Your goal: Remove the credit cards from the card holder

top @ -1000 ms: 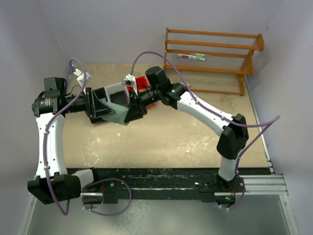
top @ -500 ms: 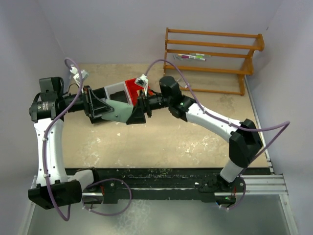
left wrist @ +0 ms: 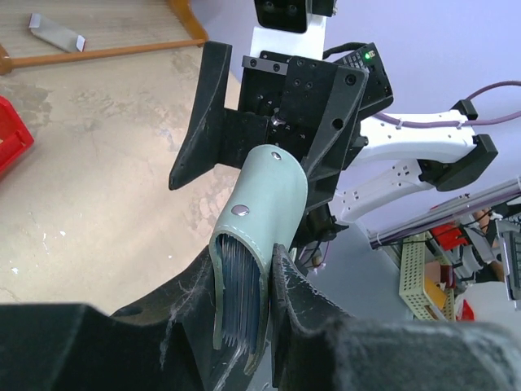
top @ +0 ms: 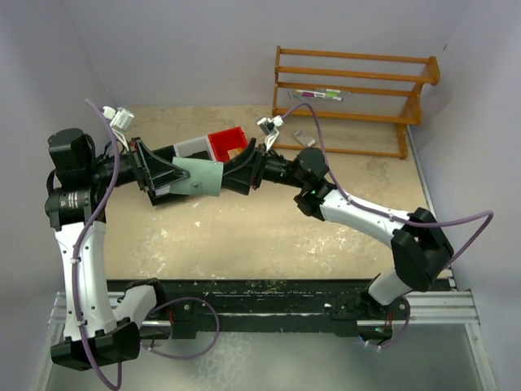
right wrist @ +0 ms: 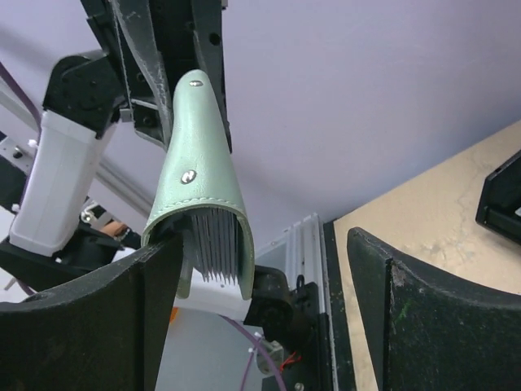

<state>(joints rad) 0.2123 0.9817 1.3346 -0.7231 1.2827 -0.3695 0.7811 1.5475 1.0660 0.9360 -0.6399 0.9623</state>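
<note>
The grey-green card holder (top: 199, 177) hangs above the table between both arms, and my left gripper (top: 163, 175) is shut on its left end. In the left wrist view the holder (left wrist: 264, 204) sits pinched between my left gripper's (left wrist: 244, 305) fingers, with the grey-blue credit cards (left wrist: 240, 281) stacked inside its open mouth. My right gripper (top: 242, 169) stands open around the holder's right end. In the right wrist view the holder (right wrist: 194, 167) lies against the left finger (right wrist: 106, 326) of my right gripper (right wrist: 260, 281), and card edges (right wrist: 216, 240) show in its mouth.
A red bin (top: 228, 143) and a grey-white bin (top: 193, 147) sit behind the grippers. A wooden rack (top: 350, 98) stands at the back right, with a small grey strip (top: 299, 135) on the table before it. A black rail (top: 269, 297) runs along the near edge.
My right gripper has opened wide and risen. The left gripper has closed on the card holder, and the left arm has risen.
</note>
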